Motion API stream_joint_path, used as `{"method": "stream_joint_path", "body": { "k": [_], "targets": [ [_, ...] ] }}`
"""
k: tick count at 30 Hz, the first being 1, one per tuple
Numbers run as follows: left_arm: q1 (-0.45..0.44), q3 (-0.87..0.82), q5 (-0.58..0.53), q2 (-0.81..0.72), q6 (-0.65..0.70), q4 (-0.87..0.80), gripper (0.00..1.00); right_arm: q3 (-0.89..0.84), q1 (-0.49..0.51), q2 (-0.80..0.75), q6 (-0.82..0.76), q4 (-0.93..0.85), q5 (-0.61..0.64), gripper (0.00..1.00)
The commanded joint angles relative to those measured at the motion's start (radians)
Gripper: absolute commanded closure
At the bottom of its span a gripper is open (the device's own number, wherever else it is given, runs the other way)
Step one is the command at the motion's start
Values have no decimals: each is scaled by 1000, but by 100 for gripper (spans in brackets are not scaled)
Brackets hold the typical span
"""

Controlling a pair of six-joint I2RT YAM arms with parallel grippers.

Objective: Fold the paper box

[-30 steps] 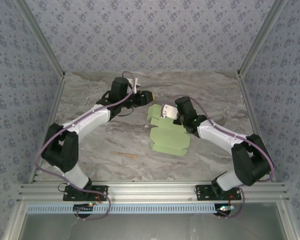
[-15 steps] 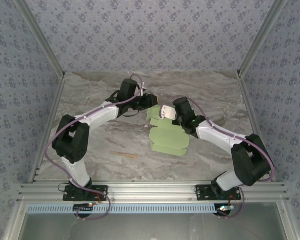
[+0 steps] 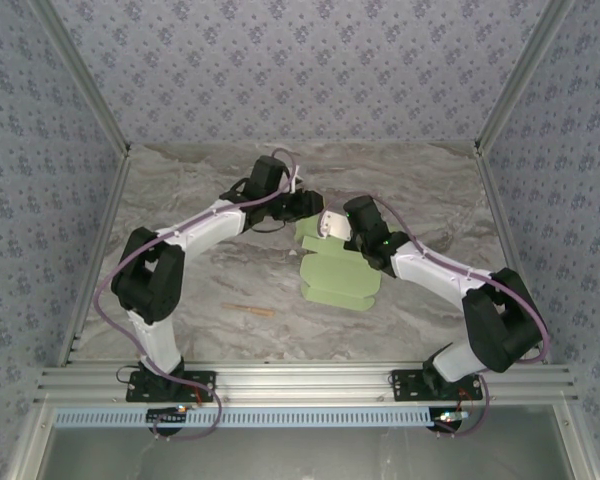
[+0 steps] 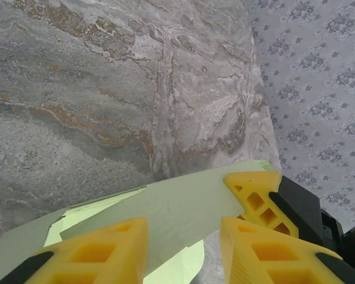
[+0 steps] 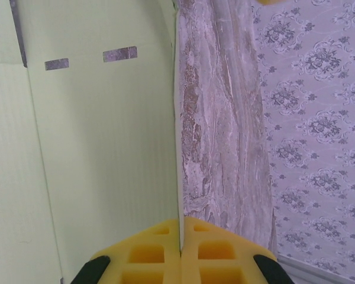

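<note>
The paper box (image 3: 342, 278) is a pale green die-cut sheet lying flat mid-table, with its far flap (image 3: 310, 232) lifted. My right gripper (image 3: 330, 226) is shut on that flap's edge; in the right wrist view the thin card edge (image 5: 178, 148) runs straight into the closed yellow fingertips (image 5: 180, 228). My left gripper (image 3: 308, 208) is at the same flap from the far left side. Its jaws stand open, and the green flap (image 4: 165, 207) lies beyond its fingertips (image 4: 100, 248). The right gripper's yellow finger (image 4: 254, 195) shows there, on the flap's corner.
A thin tan stick (image 3: 250, 310) lies on the marble table (image 3: 180, 200) to the left of the sheet. Patterned walls and metal frame posts (image 3: 90, 90) enclose the table on three sides.
The left arm has swung right and reached its gripper down to the raised flap. The right gripper has kept its hold, shifting slightly left with the flap.
</note>
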Motion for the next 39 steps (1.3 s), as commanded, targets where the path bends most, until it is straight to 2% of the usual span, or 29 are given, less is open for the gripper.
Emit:
{"method": "stream_joint_path", "body": {
  "k": [1,12,29,34,39],
  "targets": [
    [-5,53,4,24,39,-83,63,40,8,-1,3,-8,30,95],
    [-28,63,25,41,-7,-85,60,61,18,19,17,-12,74,96],
    [-31,62,83,85,-237,144,59,76,24,30,92,-27,44,96],
    [-20,69,63,62,-208,107,57,78,17,26,99,-47,46,96],
    [-19,107,14,37,-84,-56,53,77,9,19,107,-65,48,96]
  ]
}}
